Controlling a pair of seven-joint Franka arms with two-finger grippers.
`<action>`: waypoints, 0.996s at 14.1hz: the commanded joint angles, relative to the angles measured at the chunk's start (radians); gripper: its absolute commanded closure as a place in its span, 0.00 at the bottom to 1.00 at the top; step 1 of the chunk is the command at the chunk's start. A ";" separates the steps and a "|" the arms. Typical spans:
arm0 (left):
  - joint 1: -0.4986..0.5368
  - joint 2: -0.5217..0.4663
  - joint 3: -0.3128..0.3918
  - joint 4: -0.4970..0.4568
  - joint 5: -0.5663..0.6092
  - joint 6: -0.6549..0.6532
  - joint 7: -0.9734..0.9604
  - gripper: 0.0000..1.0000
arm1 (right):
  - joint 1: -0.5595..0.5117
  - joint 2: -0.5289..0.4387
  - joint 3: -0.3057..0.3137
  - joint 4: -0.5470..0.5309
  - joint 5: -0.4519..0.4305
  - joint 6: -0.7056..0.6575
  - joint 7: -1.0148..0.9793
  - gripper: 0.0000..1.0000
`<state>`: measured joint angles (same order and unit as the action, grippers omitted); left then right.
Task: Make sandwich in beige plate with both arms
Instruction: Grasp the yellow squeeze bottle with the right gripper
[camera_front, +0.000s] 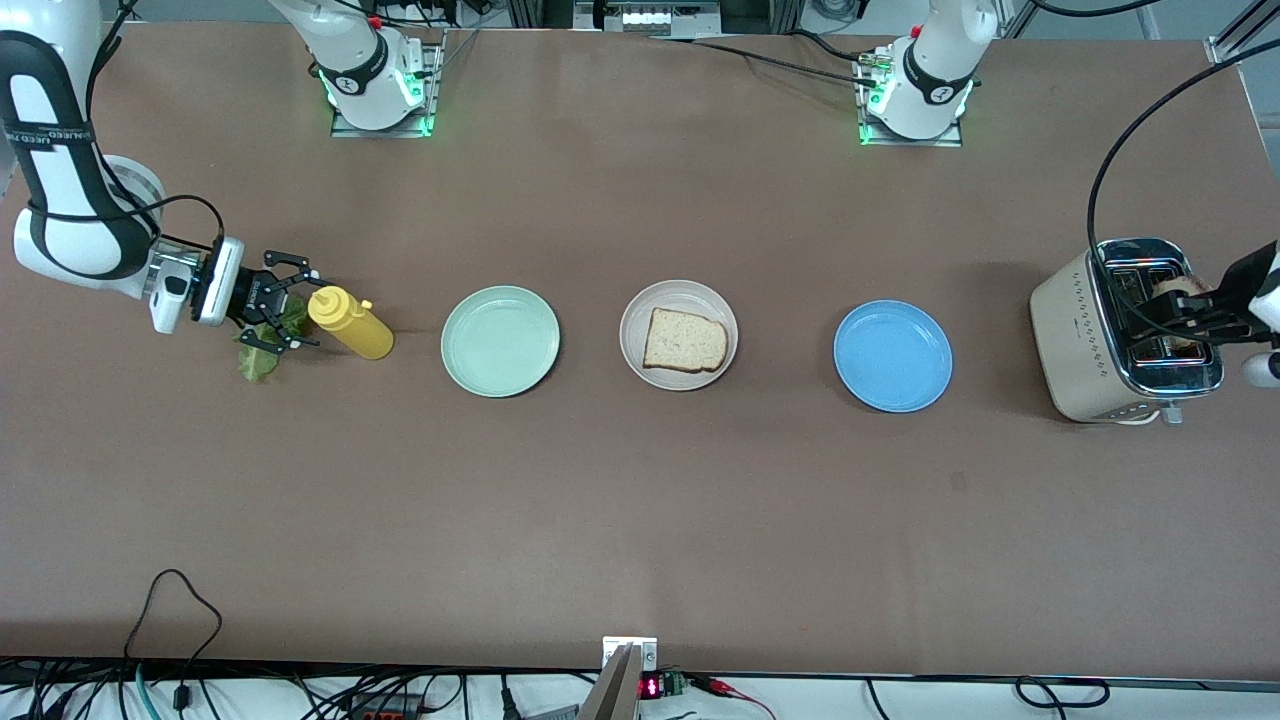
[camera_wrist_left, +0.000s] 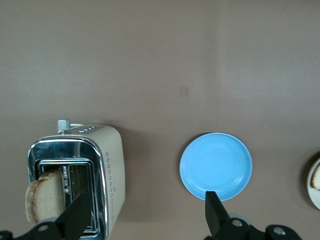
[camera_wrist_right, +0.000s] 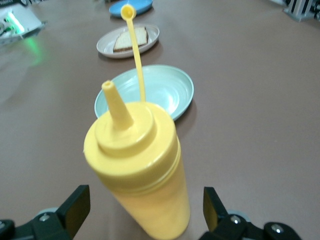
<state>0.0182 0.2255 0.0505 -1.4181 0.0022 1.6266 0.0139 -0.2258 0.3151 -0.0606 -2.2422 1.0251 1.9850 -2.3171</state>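
On the brown table (camera_front: 640, 520) you have three round plates in a row: a mint green plate (camera_front: 500, 341) toward the right arm's end, a beige plate (camera_front: 679, 334) in the middle, and a blue plate (camera_front: 893, 356) toward the left arm's end. One bread slice (camera_front: 685, 341) lies flat in the beige plate, uncovered.

Your right tool (camera_front: 278, 315) is at the right arm's end of the table, its fingers spread wide and holding nothing. It sits just above a green lettuce leaf (camera_front: 259, 358) that lies on the table. A yellow squeeze bottle (camera_front: 351, 322) stands right beside it, tilted in the front view, with its cap flipped open; in the right wrist view the bottle (camera_wrist_right: 137, 172) fills the space between the open fingers without touching either.

Your left tool (camera_front: 1190, 318) hovers over a cream and chrome toaster (camera_front: 1085, 340) at the left arm's end, fingers open. A second toasted slice (camera_wrist_left: 45, 195) stands in a toaster slot, just beside one finger (camera_wrist_left: 75, 217).
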 joint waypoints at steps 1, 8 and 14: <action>0.043 -0.014 -0.070 0.021 0.016 -0.066 -0.055 0.00 | -0.023 0.010 0.016 0.003 0.064 -0.035 -0.060 0.00; 0.060 -0.080 -0.093 -0.047 0.012 -0.131 -0.055 0.00 | -0.030 0.055 0.015 0.004 0.086 -0.045 -0.116 0.00; 0.066 -0.110 -0.106 -0.099 0.010 -0.070 -0.045 0.00 | -0.021 0.076 0.016 0.007 0.119 -0.043 -0.117 0.00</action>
<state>0.0704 0.1506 -0.0427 -1.4638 0.0022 1.5249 -0.0315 -0.2361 0.3761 -0.0566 -2.2407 1.1186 1.9523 -2.4133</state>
